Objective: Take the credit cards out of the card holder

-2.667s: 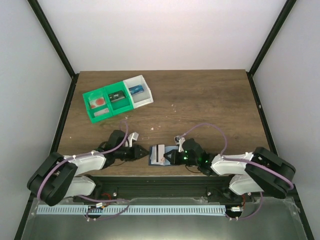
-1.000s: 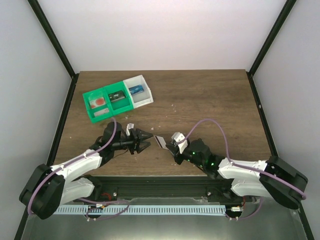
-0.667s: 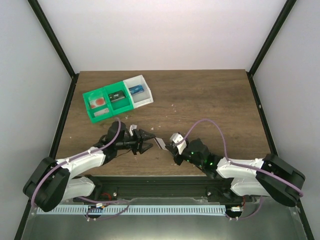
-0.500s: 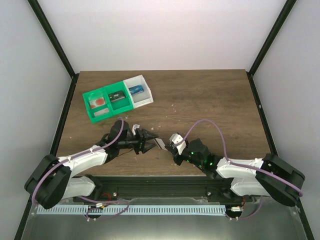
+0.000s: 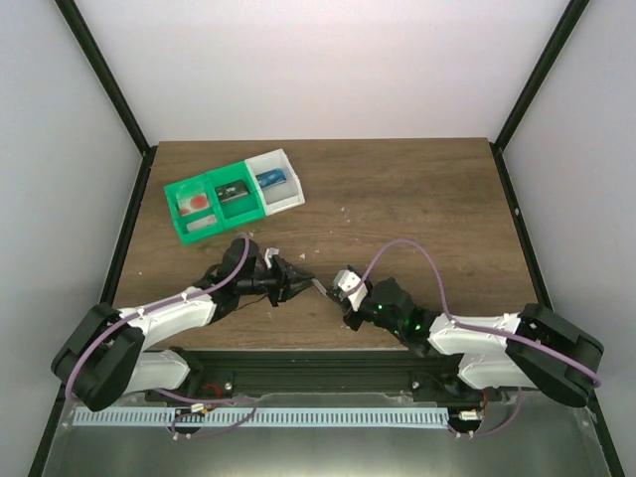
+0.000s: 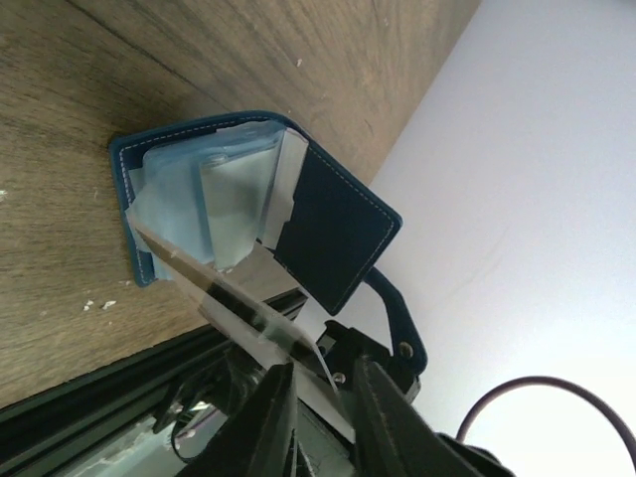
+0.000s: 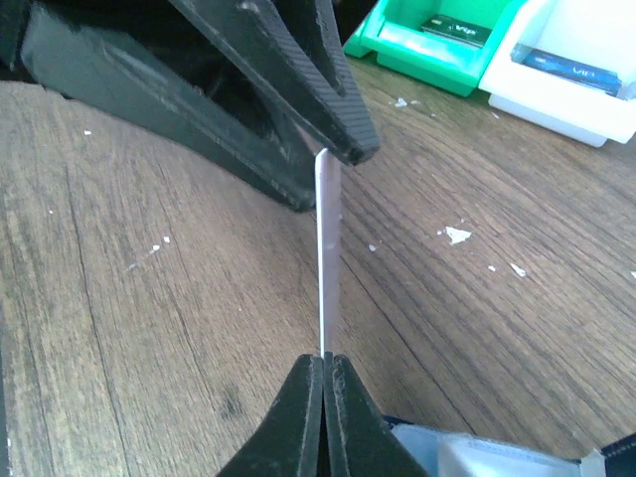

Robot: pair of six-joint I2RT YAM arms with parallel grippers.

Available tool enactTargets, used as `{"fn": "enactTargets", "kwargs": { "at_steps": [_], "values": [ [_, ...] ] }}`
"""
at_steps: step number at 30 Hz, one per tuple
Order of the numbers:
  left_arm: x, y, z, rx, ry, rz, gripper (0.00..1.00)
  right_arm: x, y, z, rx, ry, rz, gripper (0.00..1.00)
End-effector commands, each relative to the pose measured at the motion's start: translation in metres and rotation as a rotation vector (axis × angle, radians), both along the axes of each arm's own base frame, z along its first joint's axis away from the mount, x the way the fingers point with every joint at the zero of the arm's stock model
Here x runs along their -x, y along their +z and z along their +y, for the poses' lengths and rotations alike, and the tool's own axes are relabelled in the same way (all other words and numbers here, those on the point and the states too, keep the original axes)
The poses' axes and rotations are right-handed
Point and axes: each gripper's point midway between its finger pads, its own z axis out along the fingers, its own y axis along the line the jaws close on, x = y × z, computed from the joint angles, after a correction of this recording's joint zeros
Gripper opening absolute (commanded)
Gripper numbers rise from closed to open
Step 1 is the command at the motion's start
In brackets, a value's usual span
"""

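My right gripper [image 7: 326, 358] is shut on the blue card holder, from which a thin pale credit card [image 7: 326, 248] sticks out, and holds it above the wood. In the top view the card [image 5: 318, 286] spans between my right gripper [image 5: 336, 291] and my left gripper [image 5: 301, 280]. The left gripper [image 6: 323, 366] is open, with its fingers on either side of the card's [image 6: 219, 298] far end. The blue card holder [image 6: 338, 229] is held open above the table, pale sleeves showing. Its corner also shows under the right gripper [image 7: 477, 457].
The green-and-white three-compartment tray [image 5: 227, 227] stands at the back left with cards in it. It also shows in the right wrist view [image 7: 407, 70] beyond the left gripper. Small white crumbs dot the wood. The table's near edge lies just in front of both grippers.
The right gripper has lifted the wallet, with the card still at its sleeve. The left gripper has moved right until its jaws reach the card's far end.
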Motion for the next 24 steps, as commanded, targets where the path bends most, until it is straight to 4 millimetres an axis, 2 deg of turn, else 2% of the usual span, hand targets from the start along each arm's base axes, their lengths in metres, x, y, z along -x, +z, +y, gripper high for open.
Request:
{"fn": "enactTargets", "kwargs": {
  "at_steps": [1,4,6,11,14,17,20,24],
  "values": [
    [-0.001,0.001,-0.002,-0.003,0.008,0.017,0.12,-0.007,0.022,0.010,-0.044,-0.005,-0.060,0.01],
    [0.001,-0.002,-0.001,-0.001,0.006,0.020,0.00,-0.006,0.020,0.009,-0.041,-0.008,-0.058,0.01],
    [0.002,-0.002,-0.001,0.007,0.003,0.016,0.00,-0.006,0.018,0.008,-0.038,-0.013,-0.053,0.05],
    [0.004,-0.002,0.001,0.019,0.006,-0.006,0.00,-0.006,0.022,0.005,-0.078,-0.042,0.002,0.29],
    [0.004,-0.005,0.004,0.002,0.005,-0.053,0.00,-0.004,0.033,0.006,-0.136,-0.070,0.094,0.45],
    [0.005,-0.006,0.009,-0.018,0.005,-0.113,0.00,-0.009,0.042,0.001,-0.180,-0.159,0.227,0.56],
    [0.006,-0.005,0.012,-0.021,-0.003,-0.189,0.00,-0.014,0.049,-0.004,-0.172,-0.235,0.347,0.62],
    [0.005,-0.010,0.020,-0.076,-0.003,-0.298,0.00,-0.020,0.060,-0.011,-0.136,-0.280,0.404,0.63]
  ]
}}
